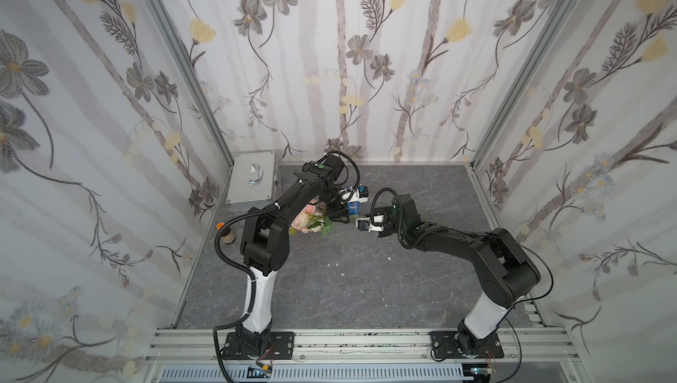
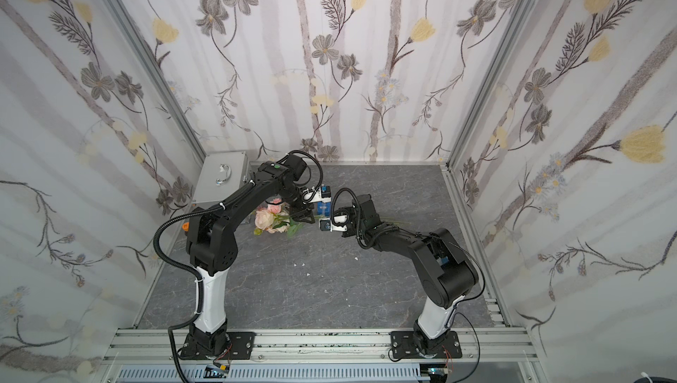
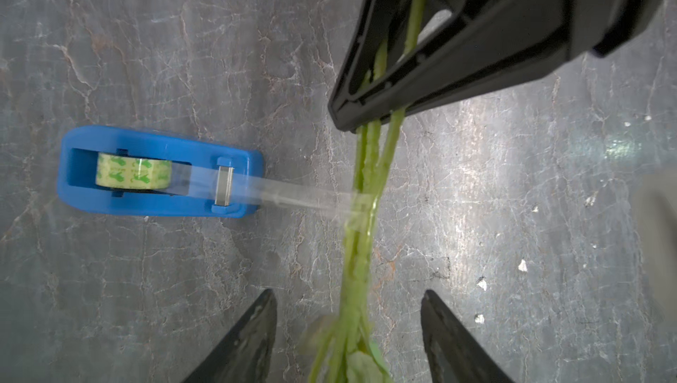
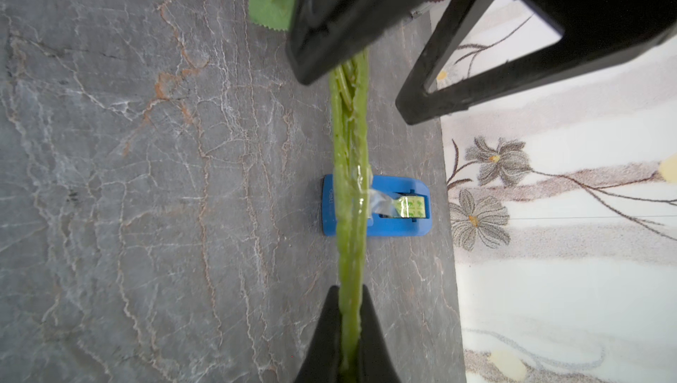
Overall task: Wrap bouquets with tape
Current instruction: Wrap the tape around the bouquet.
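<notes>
In both top views the pink-and-peach artificial rose bouquet [image 1: 307,221] is toward the grey marbled desk's [image 1: 329,282] far-left corner, with the blue plastic tape dispenser [image 1: 353,210] just beside it.

Left wrist: the left gripper [image 3: 348,295] gapes open either side of the green stems [image 3: 362,245]. Clear tape [image 3: 304,198] is stuck to them.

Right wrist: the right gripper [image 4: 350,291] is clamped on those stems.

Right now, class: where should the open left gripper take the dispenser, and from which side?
Probably from above, pinching the dispenser across its long flat side walls beside the roll: it stands upright, and that stays clear of the cutter and the strip stretched to the stems.
</notes>
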